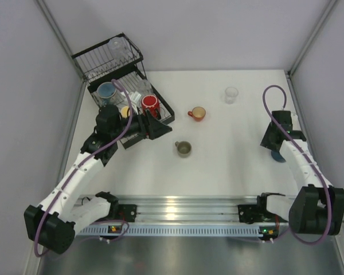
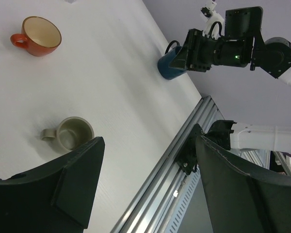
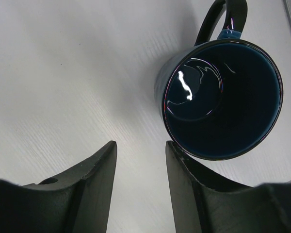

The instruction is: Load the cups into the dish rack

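Surface (image 1: 229, 166): white, matt, fine grain. A ribbed aluminium rail (image 1: 183, 206) runs along its near edge.

Dish rack (image 1: 103, 67): black wire, far left corner. It has a tall basket part at the far end and a low rectangular tray part nearer. A clear tumbler (image 1: 116, 44) sits in the basket. The tray holds a pale blue cup (image 1: 107, 90), a glossy red mug (image 1: 149, 103), a yellow cup (image 1: 125, 112) and more clear plastic pieces that are hard to tell apart.

Left hand (image 2: 148, 182): over the near right corner of the rack tray, pointing right. Its fingers are matt black wedges, spread wide, with only bare surface and rail showing between them.

Loose cups, mid-surface:
- Orange-red mug (image 2: 37, 35): low and round with a cream inside and a small loop handle. Upright, just right of the rack.
- Olive-grey mug (image 2: 72, 133): dull glaze, squat, upright, nearer than the orange one and apart from it.
- A second tumbler (image 1: 231, 94): clear, upright, far right of centre, well apart from the rest.

Right hand (image 3: 139, 150): at the right edge of the surface. Its fingers are partly spread, with bare surface in the gap and nothing pinched.

Blue mug (image 3: 223, 97): deep blue, very glossy, with light glinting off its inner floor and a dark loop handle turned away from the hand. It stands open side up just beyond one fingertip, its rim meeting that finger's outer side in the wrist view. I cannot tell whether they actually touch.
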`<state>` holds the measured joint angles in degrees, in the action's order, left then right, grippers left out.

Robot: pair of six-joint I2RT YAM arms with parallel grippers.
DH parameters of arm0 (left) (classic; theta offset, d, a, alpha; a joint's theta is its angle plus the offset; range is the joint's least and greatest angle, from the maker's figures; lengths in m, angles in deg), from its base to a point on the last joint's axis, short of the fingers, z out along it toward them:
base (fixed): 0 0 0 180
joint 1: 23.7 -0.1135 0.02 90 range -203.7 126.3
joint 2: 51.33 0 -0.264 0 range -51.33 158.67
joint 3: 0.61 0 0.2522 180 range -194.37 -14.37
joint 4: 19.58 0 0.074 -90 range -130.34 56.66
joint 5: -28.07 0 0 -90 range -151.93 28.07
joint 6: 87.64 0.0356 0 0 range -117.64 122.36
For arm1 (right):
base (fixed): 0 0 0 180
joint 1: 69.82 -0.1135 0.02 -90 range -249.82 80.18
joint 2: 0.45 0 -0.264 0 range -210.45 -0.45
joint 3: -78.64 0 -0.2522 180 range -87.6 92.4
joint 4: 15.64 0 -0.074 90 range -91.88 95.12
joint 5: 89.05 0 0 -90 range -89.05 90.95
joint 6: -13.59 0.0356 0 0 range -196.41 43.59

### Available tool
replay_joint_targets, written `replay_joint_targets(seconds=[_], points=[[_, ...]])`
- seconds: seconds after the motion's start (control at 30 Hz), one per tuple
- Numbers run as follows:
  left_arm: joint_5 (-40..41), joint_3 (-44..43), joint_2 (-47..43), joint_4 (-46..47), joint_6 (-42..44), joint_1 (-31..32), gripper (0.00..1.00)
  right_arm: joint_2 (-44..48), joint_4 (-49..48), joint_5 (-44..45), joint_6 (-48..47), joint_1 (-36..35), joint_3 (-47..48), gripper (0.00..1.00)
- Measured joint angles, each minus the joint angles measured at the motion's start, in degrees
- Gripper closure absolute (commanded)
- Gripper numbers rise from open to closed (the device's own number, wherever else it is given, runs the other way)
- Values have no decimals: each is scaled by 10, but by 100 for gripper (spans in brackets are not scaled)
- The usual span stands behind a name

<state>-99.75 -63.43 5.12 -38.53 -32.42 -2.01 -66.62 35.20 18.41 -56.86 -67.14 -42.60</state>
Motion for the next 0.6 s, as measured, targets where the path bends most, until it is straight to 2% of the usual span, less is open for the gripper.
replay_joint_targets(seconds=[0.33,0.5,0.6], points=[[0,0,0,-5,2,0,19,36,1,-23,-36,3,40,51],[2,0,0,-5,2,0,19,60,-2,-43,-57,44,44,50],[2,1,-1,-5,2,0,19,43,1,-44,-66,58,54,50]])
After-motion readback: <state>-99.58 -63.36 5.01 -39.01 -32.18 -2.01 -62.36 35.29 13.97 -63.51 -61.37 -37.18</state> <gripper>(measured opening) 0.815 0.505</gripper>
